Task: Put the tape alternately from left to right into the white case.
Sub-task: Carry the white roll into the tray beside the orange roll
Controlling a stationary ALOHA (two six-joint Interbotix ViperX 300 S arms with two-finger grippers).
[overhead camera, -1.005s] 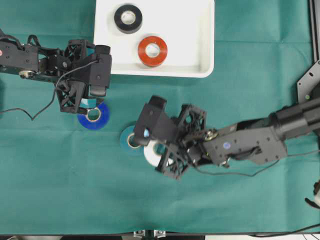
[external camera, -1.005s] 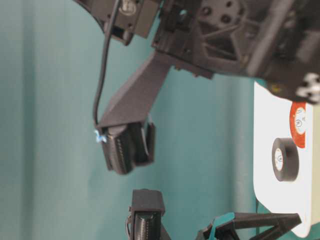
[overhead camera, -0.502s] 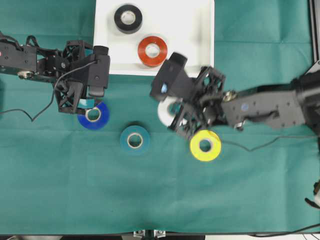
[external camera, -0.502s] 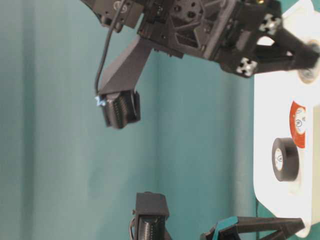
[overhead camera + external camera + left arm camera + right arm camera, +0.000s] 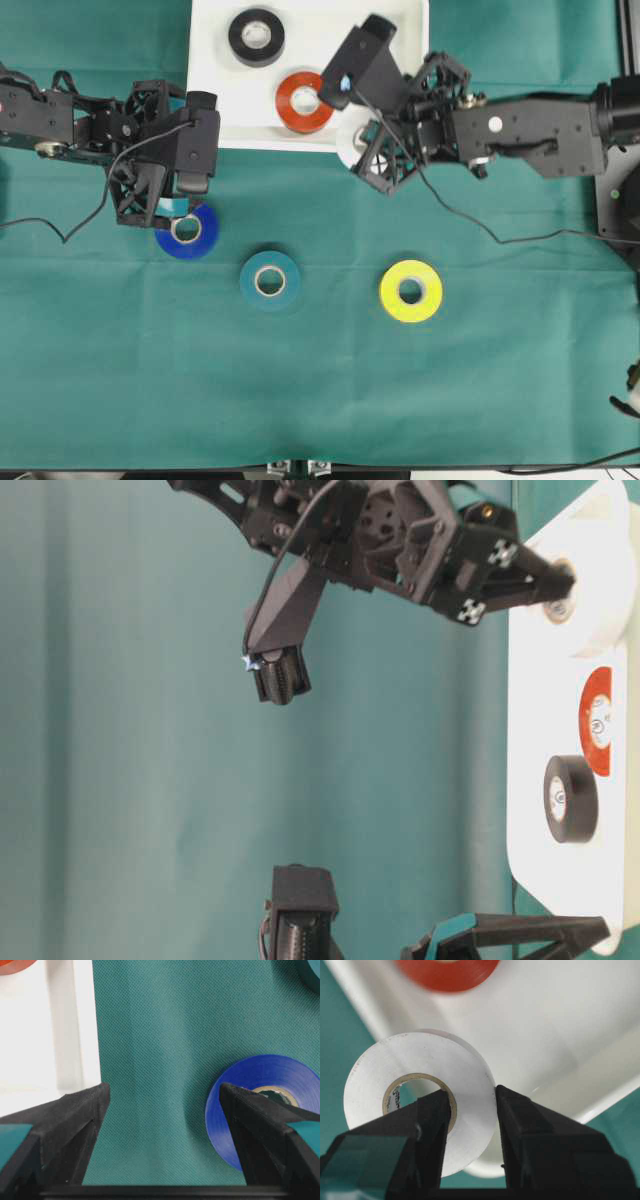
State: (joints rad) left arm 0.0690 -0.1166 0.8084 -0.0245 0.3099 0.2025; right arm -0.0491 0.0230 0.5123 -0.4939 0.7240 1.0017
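**A robot lab bench**

The setting reads as a robotics test station rather than a home or shop. A green cloth [image 5: 300, 400] covers the whole table under both black arms, and loose cables [image 5: 480, 225] trail across it below the right gripper [image 5: 368, 150]. A metal frame piece [image 5: 628, 60] stands beyond that arm's far side. Rolls lie in tidy spacing.

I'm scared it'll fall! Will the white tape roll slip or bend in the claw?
Probably not. The right claw pinches the white tape roll through one wall, a finger inside its cardboard core, and the ring looks round and unbent, so likely stiff. It seems light. Dropped on edge, it might roll.
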